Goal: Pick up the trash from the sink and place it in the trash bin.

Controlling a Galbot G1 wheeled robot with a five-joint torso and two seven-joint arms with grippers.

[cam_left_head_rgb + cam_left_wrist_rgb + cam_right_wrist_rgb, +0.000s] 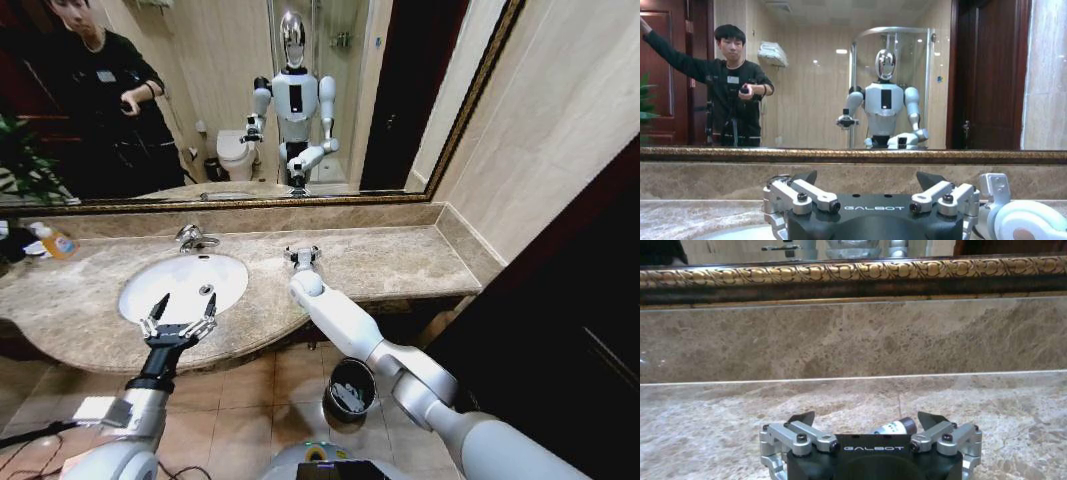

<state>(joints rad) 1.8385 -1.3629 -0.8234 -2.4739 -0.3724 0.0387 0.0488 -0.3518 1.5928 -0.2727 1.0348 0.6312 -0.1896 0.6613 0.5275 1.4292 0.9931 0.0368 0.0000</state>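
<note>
- The left gripper [181,313] is held spread over the sink's [140,285] near rim, ready to reach in.
- The right gripper [867,421] is spread around a small dark tube [897,427] on the desk [400,262].

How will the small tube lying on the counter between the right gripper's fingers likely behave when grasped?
The small tube looks rounded, so it may roll on the smooth marble counter if one finger touches it first. It is tiny beside the open right gripper, so it is probably light and easily knocked away.
</note>
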